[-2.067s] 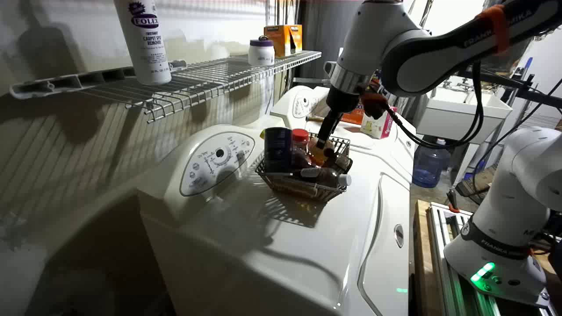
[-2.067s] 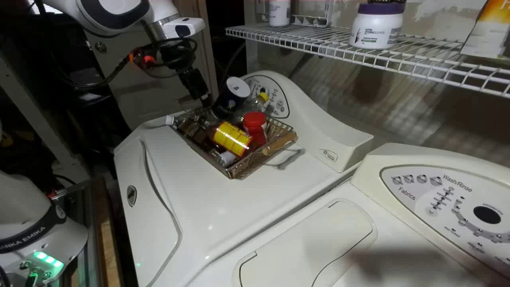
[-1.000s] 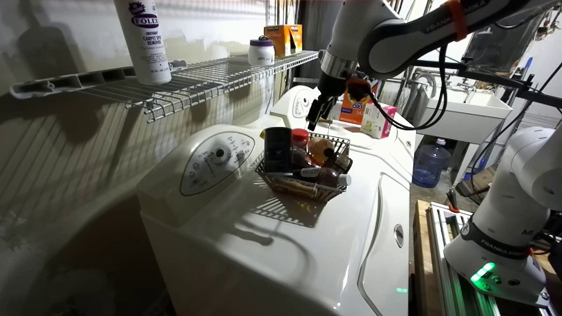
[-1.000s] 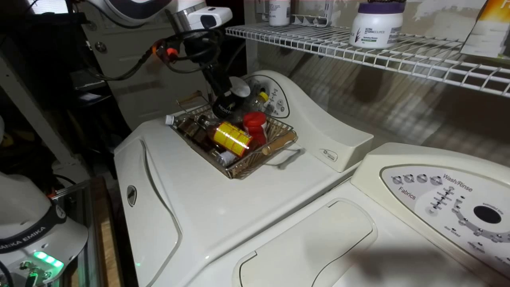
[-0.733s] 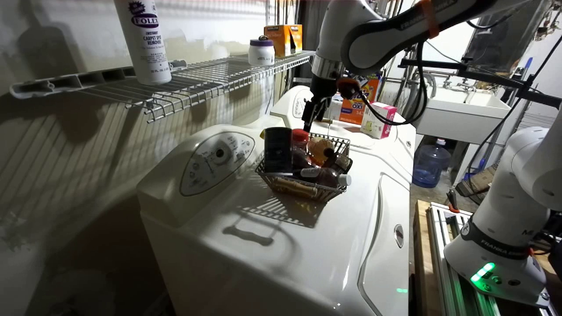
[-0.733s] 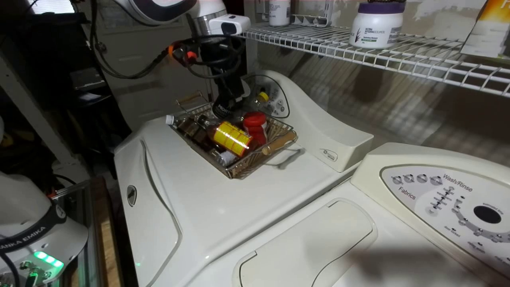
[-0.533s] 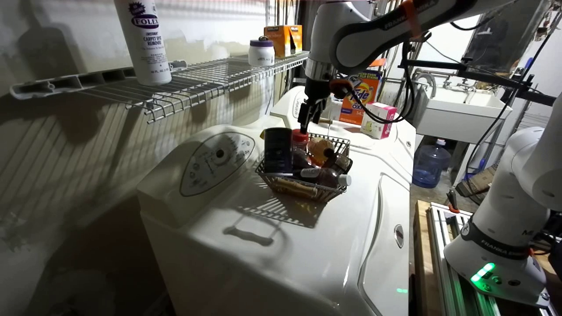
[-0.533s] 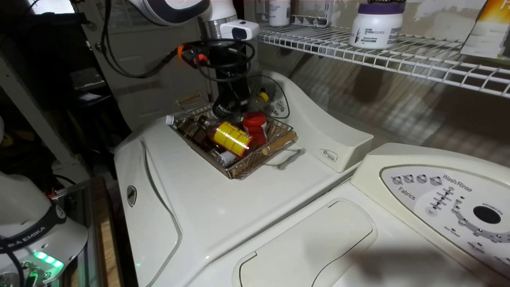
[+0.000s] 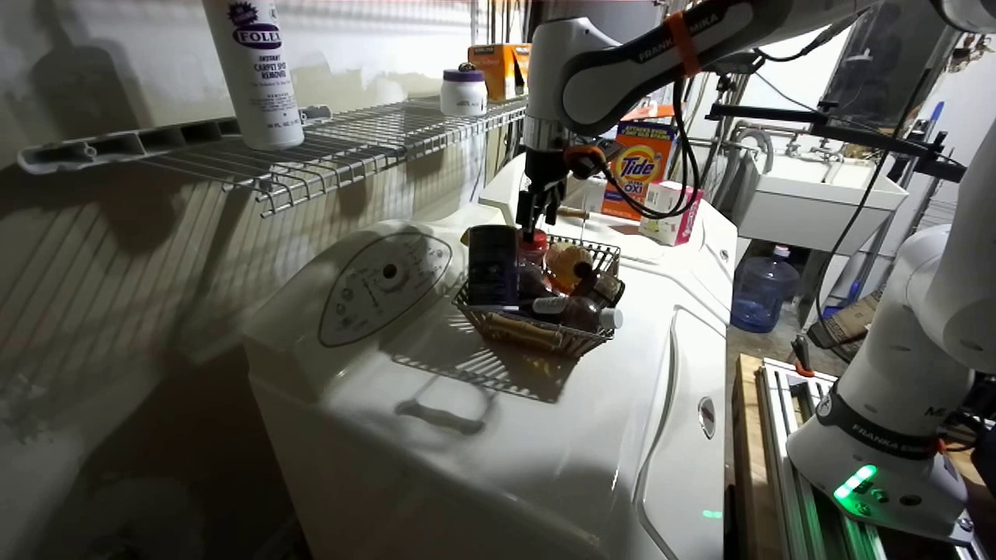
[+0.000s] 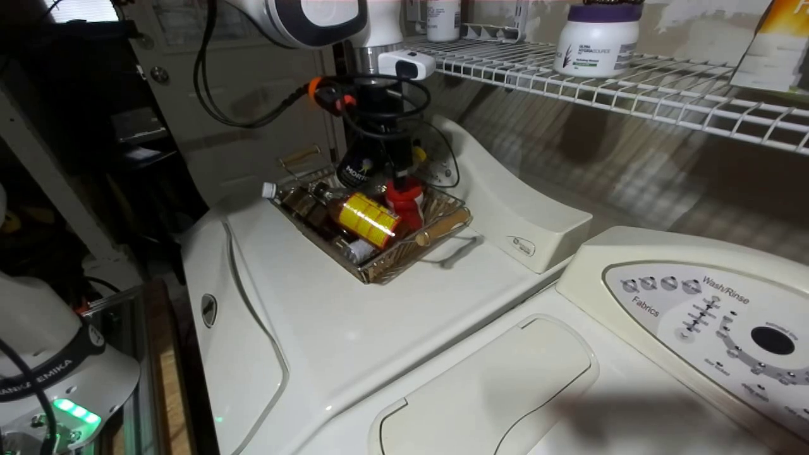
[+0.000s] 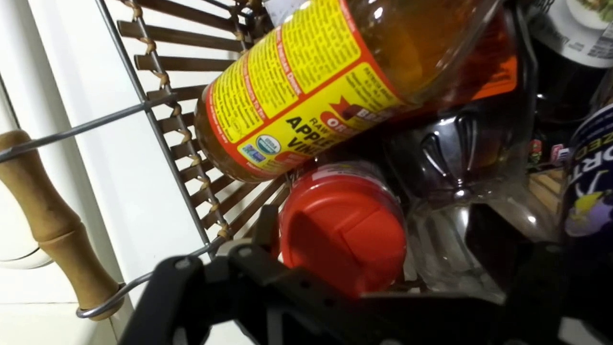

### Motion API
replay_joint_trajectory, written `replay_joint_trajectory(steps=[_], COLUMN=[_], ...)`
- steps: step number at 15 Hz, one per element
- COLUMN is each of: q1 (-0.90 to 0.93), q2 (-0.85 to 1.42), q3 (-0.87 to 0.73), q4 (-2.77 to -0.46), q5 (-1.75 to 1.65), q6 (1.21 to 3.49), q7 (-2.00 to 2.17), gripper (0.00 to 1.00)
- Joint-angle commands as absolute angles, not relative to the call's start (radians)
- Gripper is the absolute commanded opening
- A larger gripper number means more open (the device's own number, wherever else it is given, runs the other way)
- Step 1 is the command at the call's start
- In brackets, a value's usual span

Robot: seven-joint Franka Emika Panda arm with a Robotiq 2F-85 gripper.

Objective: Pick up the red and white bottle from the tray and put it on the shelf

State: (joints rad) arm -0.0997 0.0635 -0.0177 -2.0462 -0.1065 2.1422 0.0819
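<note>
The pincer (image 11: 378,235) points down with its fingers spread apart, and in the wrist view the red lid of the red and white bottle (image 11: 347,225) shows in the gap between them. One finger reaches right to the lid's edge; whether they touch cannot be told. This bottle stands roughly upright in the tray (image 10: 393,262), directly beneath the pincer.

Just past the lid from the pincer lies a slanted apple vinegar bottle (image 11: 297,96) with a yellow label. Under the finger on the right of the wrist view is a clear plastic container (image 11: 436,254), partly hidden. Near the pincer in both exterior views stands a dark blue Morton canister (image 10: 359,170). Left of the pincer in the wrist view is the tray's wooden handle (image 11: 57,225).

Lower than the pincer, a white surface (image 10: 328,328) carries the tray, with a control panel (image 9: 366,303) to one side. Higher than the pincer and off to its side runs the shelf (image 10: 524,72), bearing a Folex carpet spot remover bottle (image 9: 264,85), a purple-lidded white jar (image 9: 464,97) and an orange box (image 9: 492,74). Beyond the pincer in an exterior view, a Tide box (image 9: 638,167) stands beside a pink and white box (image 9: 663,229).
</note>
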Motion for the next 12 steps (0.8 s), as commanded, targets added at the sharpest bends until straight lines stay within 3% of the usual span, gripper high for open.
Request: replay_joint_trajectory(steps=[1, 9, 10, 11, 12], q1=[-0.087, -0.092, -0.092, -0.093, -0.093], q2=[0.122, 0.163, 0.166, 0.169, 0.171], q3=[-0.038, -0.049, -0.050, -0.051, -0.052], q4=[-1.982, -1.967, -1.968, -1.968, -1.969], q5=[-0.097, -0.076, -0.074, -0.070, -0.068], q6=[2.117, 2.132, 2.133, 2.134, 2.136], q7=[0.068, 0.059, 0.059, 0.058, 0.059], gripper=[1.00, 1.00, 0.96, 0.76, 0.71])
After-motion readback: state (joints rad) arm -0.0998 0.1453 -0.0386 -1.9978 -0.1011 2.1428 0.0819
